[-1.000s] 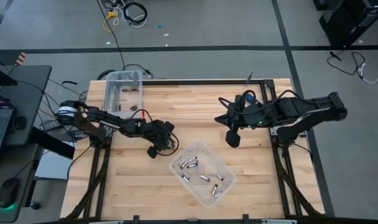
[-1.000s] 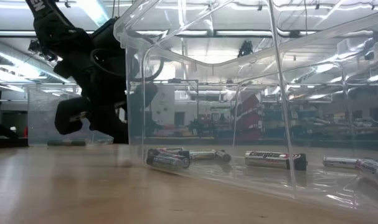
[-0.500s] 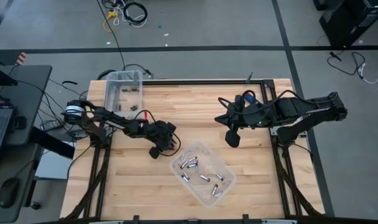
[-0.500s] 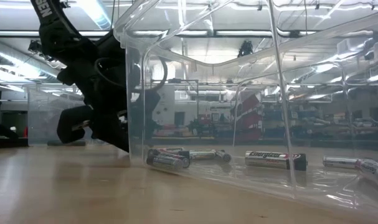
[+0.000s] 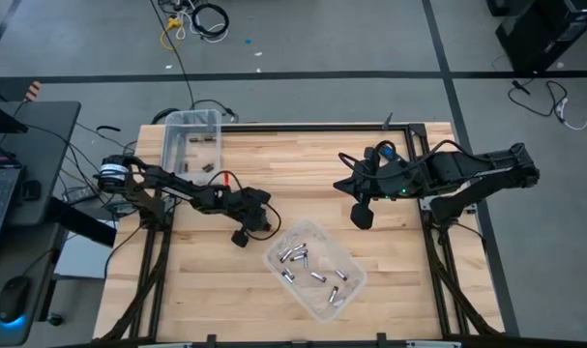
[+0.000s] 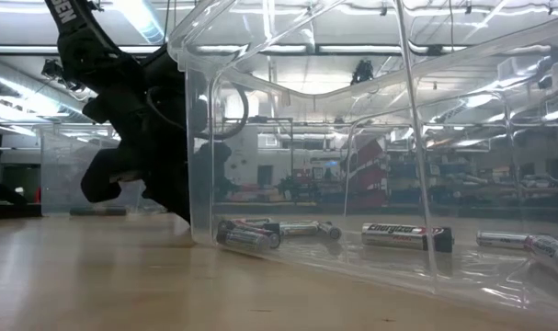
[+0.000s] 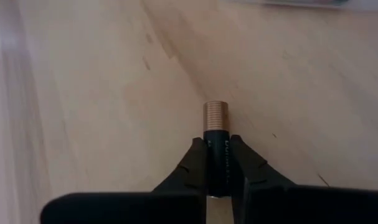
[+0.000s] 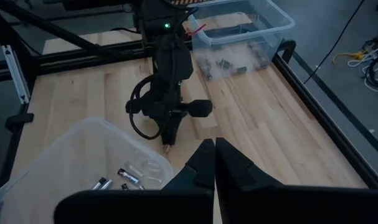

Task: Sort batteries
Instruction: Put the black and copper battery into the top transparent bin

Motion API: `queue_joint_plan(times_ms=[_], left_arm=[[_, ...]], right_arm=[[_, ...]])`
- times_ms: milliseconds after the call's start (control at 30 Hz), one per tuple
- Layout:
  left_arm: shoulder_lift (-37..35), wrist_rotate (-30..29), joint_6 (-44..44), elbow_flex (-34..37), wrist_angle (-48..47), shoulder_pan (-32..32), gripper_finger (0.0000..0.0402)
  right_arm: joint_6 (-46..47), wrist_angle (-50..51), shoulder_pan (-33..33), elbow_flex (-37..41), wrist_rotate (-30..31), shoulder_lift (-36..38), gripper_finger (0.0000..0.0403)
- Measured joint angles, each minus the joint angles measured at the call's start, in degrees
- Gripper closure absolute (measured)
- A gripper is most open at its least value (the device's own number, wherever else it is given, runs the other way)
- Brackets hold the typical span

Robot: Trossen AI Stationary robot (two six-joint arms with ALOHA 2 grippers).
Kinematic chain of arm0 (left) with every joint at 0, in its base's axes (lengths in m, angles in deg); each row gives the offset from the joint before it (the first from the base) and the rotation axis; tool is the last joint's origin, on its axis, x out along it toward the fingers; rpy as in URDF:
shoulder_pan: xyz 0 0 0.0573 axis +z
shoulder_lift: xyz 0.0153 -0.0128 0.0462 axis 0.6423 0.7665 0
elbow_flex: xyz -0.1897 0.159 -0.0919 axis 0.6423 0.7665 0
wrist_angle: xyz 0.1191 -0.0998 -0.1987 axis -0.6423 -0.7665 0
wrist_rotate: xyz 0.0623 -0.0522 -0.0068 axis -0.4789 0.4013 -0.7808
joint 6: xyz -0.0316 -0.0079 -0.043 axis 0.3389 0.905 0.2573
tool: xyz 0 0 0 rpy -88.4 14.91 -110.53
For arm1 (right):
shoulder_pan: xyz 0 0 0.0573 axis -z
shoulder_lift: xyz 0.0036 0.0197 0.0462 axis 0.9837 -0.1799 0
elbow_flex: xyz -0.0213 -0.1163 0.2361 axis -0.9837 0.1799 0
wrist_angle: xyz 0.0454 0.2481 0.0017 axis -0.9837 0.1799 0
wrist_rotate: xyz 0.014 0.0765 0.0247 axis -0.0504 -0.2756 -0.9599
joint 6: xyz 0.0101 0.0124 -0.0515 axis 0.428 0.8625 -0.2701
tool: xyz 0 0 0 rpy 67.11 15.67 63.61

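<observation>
Left wrist view: left gripper clamped on a single dark battery with a copper-coloured end, fingers pressed to either side, copper tip poking out forward over bare wooden table. Seen from above, same gripper low over the boards, just beside the near corner of the clear tub holding the loose batteries, and well apart from the second clear bin at the table's far left corner, where a few dark cells already lie. From table height, arm dark and close against the tub's wall, silvery and dark batteries scattered on its floor. Right gripper idle beyond the tub's other side, pinched shut on nothing, hanging above bare wood.

Judged step: one cell picked and in hand, carry not yet begun. Next move likely calls for a lift clear of the boards, a swing back toward the far bin, then a release above its open top, high enough to clear the rim. Grip sits toward the rear half of the cell, so a steady, level carry advisable to keep it from pivoting or slipping out. No other cells left on the boards; sorting looks nearly done.
</observation>
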Motion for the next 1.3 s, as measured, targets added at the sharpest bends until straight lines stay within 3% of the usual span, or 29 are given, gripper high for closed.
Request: queue_joint_plan(times_ms=[233, 433, 667, 767, 933, 1000, 1133, 1300], left_arm=[[-6.3, -2.8, 6.4, 0.6, -5.3, -1.5, 0.0382], [-18.7, -13.0, 7.7, 0.5, -12.7, -2.0, 0.0382], [-32.0, -16.8, 15.1, -5.3, -20.0, -2.7, 0.0382], [-36.0, -27.4, 18.7, -9.4, -26.4, -3.1, 0.0382], [-40.9, -55.0, 33.1, -16.4, -44.9, -1.2, 0.0382], [-42.5, -59.7, 40.3, -18.7, -55.8, 1.0, 0.0382], [-45.1, -59.7, 50.8, -20.6, -69.6, 7.4, 0.0382], [-46.5, -55.0, 54.9, -18.3, -76.0, 14.2, 0.0382]], right_arm=[[-1.5, 0.2, 0.0, 0.0, 0.0, 0.0, 0.0402], [-1.9, 1.9, 0.0, 0.0, 0.0, 0.0, 0.0402], [-3.2, 2.2, 0.0, 0.0, 0.0, 0.0, 0.0402], [-3.2, 2.2, 0.0, 0.0, 0.0, 0.0, 0.0402], [-3.4, 1.2, -0.2, 2.2, 0.0, 0.0, 0.0402], [-3.2, -0.1, -0.2, 4.1, 0.0, 0.1, 0.0402], [-2.9, -2.4, -0.2, 7.8, 0.0, 0.0, 0.0402], [-2.8, -4.5, -1.1, 10.6, 0.0, 0.0, 0.0402]])
